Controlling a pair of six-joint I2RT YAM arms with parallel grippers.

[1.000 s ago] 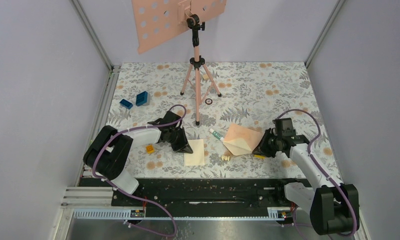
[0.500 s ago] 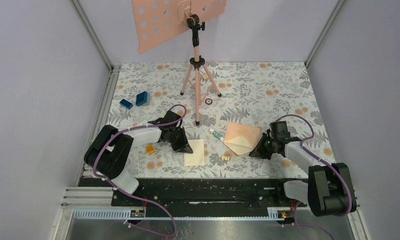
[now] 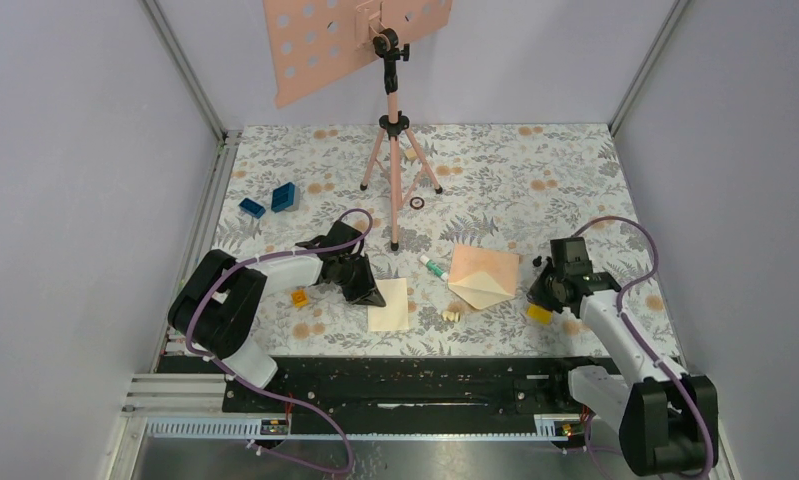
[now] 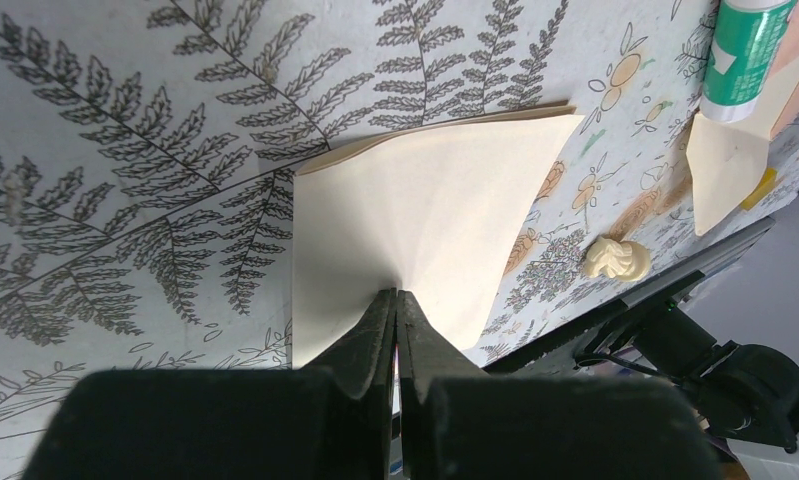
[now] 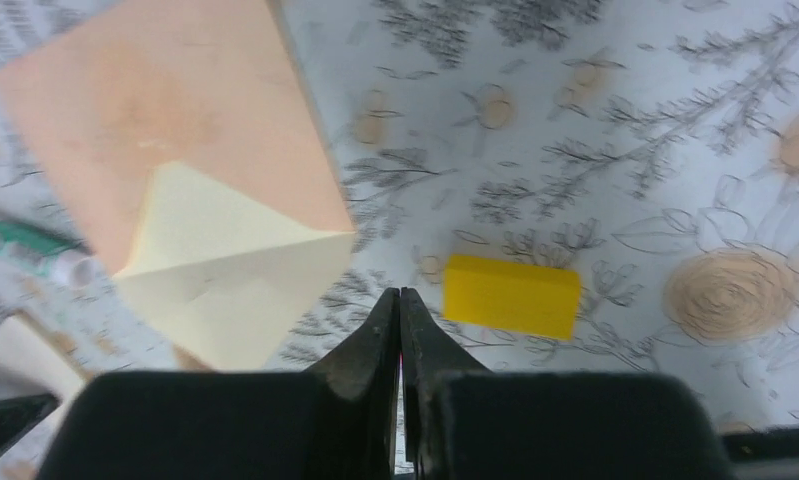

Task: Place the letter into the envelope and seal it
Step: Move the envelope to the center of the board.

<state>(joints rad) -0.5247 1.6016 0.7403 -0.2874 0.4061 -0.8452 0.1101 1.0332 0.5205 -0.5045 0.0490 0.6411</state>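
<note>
The worktop [image 3: 535, 170], spread with a fern-and-flower cloth, carries everything; at the middle of its far edge a tripod [image 3: 393, 150] holds up the perforated pink stand plate [image 3: 345, 40]. The envelope [image 3: 483, 276] lies flat right of centre, toward the near edge, peach side up, with one cream-lined triangular flap folded open and pointing at the near edge. The letter [image 3: 389, 304] lies left of it and apart from it, near the middle of the near edge, plain cream back up. My left gripper [image 4: 396, 293] is closed, the fingers pinching the letter's left edge, and the paper creases in a fan toward the tips. My right gripper [image 5: 399, 293] is closed too, but on nothing; its tips hang over bare cloth between the envelope's open flap and a yellow block [image 5: 512, 296], touching neither. A green-labelled glue stick [image 3: 434, 267] rests against the envelope's left side. Two blue blocks [image 3: 271, 200] sit by the left edge. A small cream lump [image 3: 451, 315], perhaps a shell though too small to tell, lies between letter and envelope.
</note>
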